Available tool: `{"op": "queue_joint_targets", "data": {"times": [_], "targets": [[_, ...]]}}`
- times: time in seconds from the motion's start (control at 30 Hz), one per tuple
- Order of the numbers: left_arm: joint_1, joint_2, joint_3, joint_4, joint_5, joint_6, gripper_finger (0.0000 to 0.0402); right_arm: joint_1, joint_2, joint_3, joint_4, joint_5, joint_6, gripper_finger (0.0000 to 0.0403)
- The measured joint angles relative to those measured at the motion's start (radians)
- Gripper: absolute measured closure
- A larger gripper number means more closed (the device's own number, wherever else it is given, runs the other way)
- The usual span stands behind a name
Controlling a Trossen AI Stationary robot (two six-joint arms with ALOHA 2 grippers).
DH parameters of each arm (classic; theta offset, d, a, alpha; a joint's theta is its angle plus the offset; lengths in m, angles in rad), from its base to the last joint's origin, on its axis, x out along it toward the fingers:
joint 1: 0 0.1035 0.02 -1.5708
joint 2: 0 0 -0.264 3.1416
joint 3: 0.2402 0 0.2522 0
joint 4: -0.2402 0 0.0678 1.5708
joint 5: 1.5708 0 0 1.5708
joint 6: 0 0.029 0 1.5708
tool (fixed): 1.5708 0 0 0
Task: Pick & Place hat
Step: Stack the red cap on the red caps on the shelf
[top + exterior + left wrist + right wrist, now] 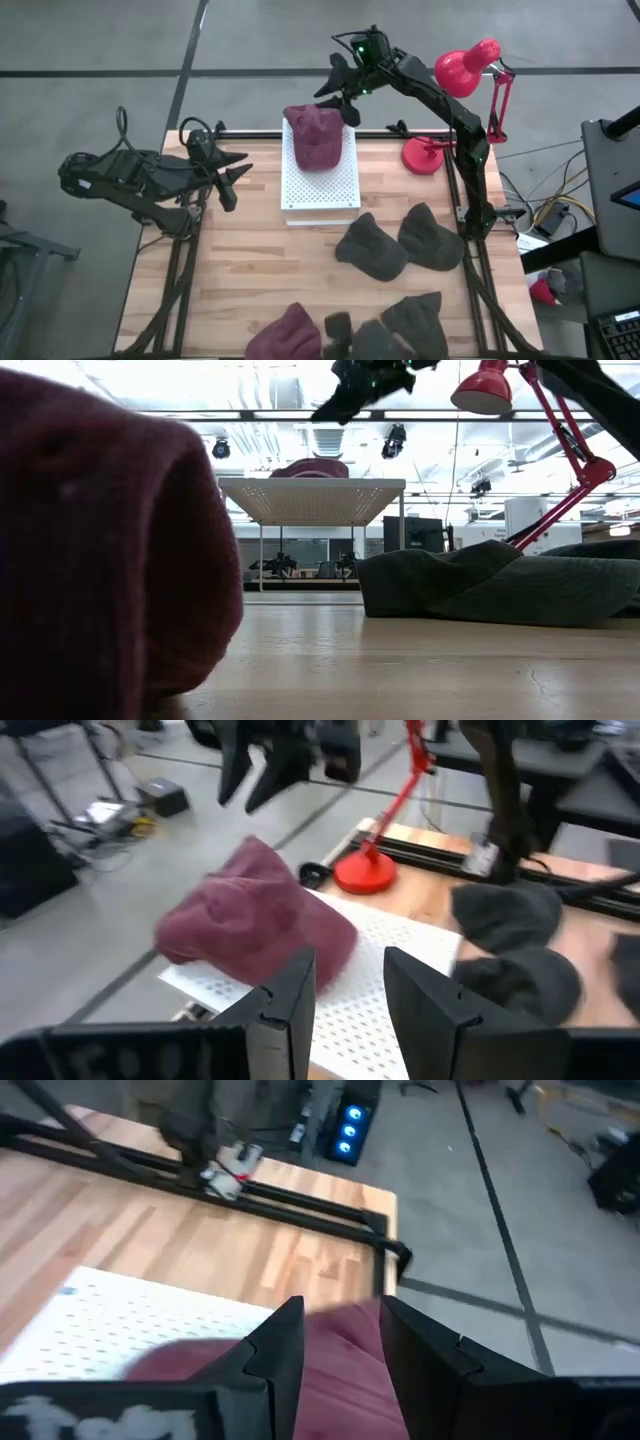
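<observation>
A maroon hat (313,135) lies flat on a white perforated platform (325,185) at the table's far middle; it also shows in the left wrist view (250,925) and the low view (312,467). My right gripper (336,92) hangs open above the hat's far end, clear of it; in its wrist view the hat (335,1370) shows below the gap between the fingers. My left gripper (240,166) waits open at the table's left side, pointing toward the platform, nothing between its fingers (290,1005).
Several dark grey hats (370,245) (432,238) (415,320) lie on the table's right and near parts, and another maroon hat (285,335) lies at the near edge. A red desk lamp (462,70) stands at the far right on its base (425,155).
</observation>
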Motion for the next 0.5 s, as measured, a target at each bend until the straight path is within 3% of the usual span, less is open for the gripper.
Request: {"op": "queue_joint_targets", "data": {"times": [0.5], "targets": [[0.0, 0.011, -0.001, -0.253, 0.414, -0.154, 0.0287, 0.317, -0.097, 0.001, -0.334, 0.058, 0.068, 0.0306]]}}
